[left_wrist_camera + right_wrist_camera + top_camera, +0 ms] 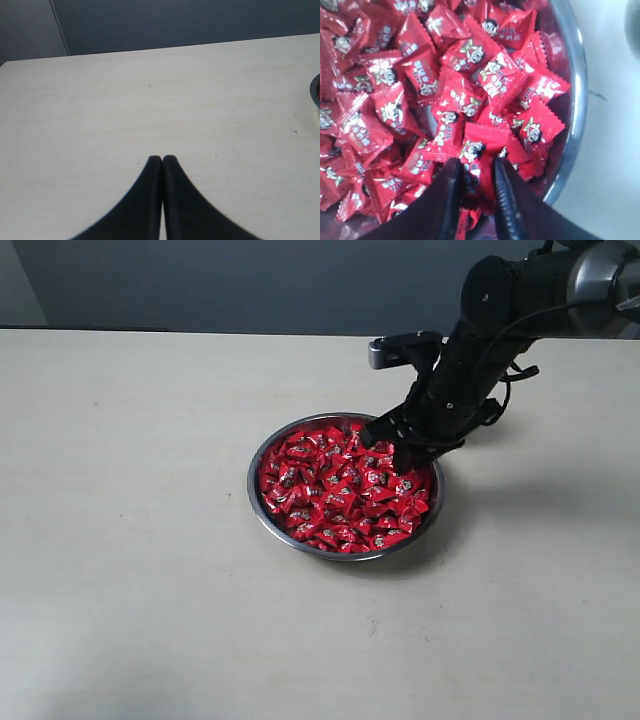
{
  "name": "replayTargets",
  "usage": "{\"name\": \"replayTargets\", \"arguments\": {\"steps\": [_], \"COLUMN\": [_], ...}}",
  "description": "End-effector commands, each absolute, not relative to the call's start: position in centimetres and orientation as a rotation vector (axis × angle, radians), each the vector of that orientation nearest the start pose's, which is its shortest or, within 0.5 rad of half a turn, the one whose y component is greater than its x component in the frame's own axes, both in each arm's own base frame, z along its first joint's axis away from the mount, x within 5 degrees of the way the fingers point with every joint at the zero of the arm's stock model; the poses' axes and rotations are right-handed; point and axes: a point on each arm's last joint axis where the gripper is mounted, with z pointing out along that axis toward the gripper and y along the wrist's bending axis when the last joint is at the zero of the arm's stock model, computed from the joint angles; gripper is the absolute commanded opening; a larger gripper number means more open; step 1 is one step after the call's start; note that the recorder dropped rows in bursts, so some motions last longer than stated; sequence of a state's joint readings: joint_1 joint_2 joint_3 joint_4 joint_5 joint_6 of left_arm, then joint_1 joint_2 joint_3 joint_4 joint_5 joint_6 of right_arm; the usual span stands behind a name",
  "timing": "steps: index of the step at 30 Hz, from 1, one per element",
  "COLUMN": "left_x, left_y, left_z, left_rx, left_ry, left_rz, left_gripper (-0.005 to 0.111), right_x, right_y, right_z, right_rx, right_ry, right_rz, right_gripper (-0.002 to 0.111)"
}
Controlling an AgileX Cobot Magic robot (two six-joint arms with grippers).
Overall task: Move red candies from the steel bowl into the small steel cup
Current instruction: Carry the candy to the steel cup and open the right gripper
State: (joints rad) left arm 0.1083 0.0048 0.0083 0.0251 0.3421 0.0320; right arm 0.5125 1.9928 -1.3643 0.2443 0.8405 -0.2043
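Note:
The steel bowl (256,502) sits mid-table, heaped with red candies (330,490). My right gripper (392,445) reaches down into the bowl's far right side. In the right wrist view its fingers (476,167) are closed in on one red candy (479,152) near the bowl's rim (577,100), with more candies (420,85) packed around it. My left gripper (162,159) is shut with nothing in it, over bare table, and does not show in the exterior view. The small steel cup is out of view.
The light table (130,540) spreads wide on all sides of the bowl. A sliver of the bowl's rim (315,92) shows at the edge of the left wrist view. A dark wall runs behind the table's far edge.

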Motion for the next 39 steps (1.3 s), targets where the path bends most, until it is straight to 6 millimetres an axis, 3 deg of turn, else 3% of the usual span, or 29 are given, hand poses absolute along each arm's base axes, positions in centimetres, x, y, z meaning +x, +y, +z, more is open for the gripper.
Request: {"name": "replayTargets", "arguments": {"steps": [1,8,11,14,18,25,33,35,38,39], "left_x": [5.3,5.3,5.3,5.3,5.3,5.3,5.3,5.3,5.3,5.3], "left_y": [0.7,0.7,0.7,0.7,0.7,0.7,0.7,0.7,0.7,0.7], "left_z": [18.3,18.3,18.3,18.3,18.3,18.3,18.3,18.3,18.3,18.3], "left_rx": [-0.054,-0.054,-0.054,-0.054,-0.054,-0.054,-0.054,-0.054,-0.054,-0.054], "left_ry": [1.819,1.819,1.819,1.819,1.819,1.819,1.819,1.819,1.819,1.819], "left_rz": [0.123,0.123,0.123,0.123,0.123,0.123,0.123,0.123,0.123,0.123], "left_gripper": [0.0,0.0,0.0,0.0,0.0,0.0,0.0,0.0,0.0,0.0], "right_x": [34.9,39.2,41.0,42.6,44.1,44.4,44.6,44.5,44.4,44.4], "right_y": [20.0,17.1,15.8,14.7,14.5,15.1,15.1,15.3,15.4,15.4], "right_z": [19.5,24.7,26.0,25.5,23.0,20.4,20.2,20.2,20.2,20.2], "right_rx": [-0.823,-0.639,-0.58,-0.546,-0.534,-0.534,-0.539,-0.568,-0.562,-0.562], "right_ry": [2.723,2.618,2.594,2.637,2.693,2.749,2.744,2.741,2.742,2.745], "right_rz": [0.265,0.19,0.183,0.17,0.16,0.233,0.229,0.256,0.279,0.279], "right_gripper": [-0.001,-0.001,-0.001,-0.001,-0.001,-0.001,-0.001,0.005,0.036,0.038]}}
